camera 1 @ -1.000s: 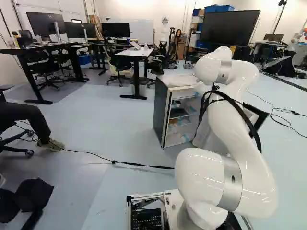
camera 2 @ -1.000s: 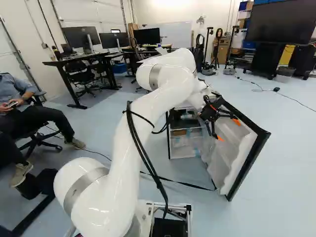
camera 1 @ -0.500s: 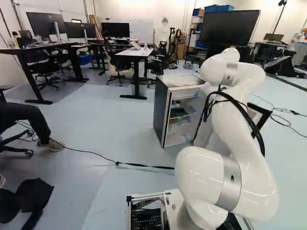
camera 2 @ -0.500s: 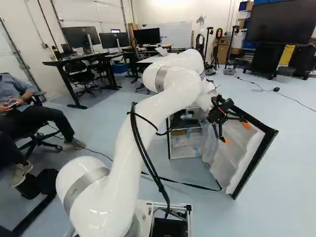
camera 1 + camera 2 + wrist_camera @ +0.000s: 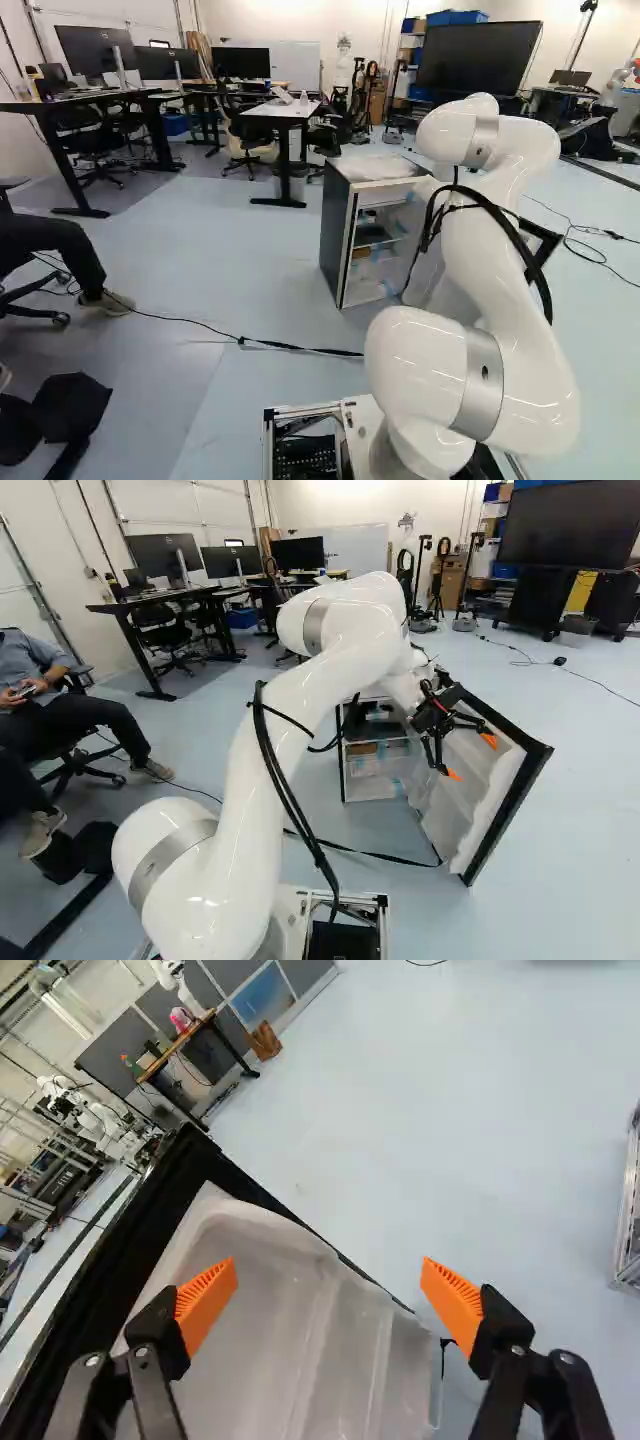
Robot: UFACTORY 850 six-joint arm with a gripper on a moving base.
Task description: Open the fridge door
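The gripper [image 5: 471, 757] is in front of the inner face of the fridge door [image 5: 447, 825], near its upper part. Seen from the wrist, the gripper [image 5: 329, 1278] stands open, its orange pads wide apart with nothing held. One finger overlaps the white door liner [image 5: 280, 1310]; the other shows over the floor beside the liner's edge. Whether either touches is unclear. The door stands wide open, with a black outer frame. The grey fridge [image 5: 336, 235] shows its shelves [image 5: 376, 765]; the arm hides part of it in both base views.
A dark cable [image 5: 290, 347] crosses the floor before the fridge. Desks [image 5: 284, 112] and chairs stand farther back. A large screen [image 5: 478, 57] is at the back. Another robot [image 5: 100, 1125] appears beyond the door. A metal frame [image 5: 627, 1230] lies past the gripper's floor-side finger.
Arm and door first swung outward together, rightward in the right base view, then came partway back. The gripper has stayed open near the door's inner face. The base has not moved.
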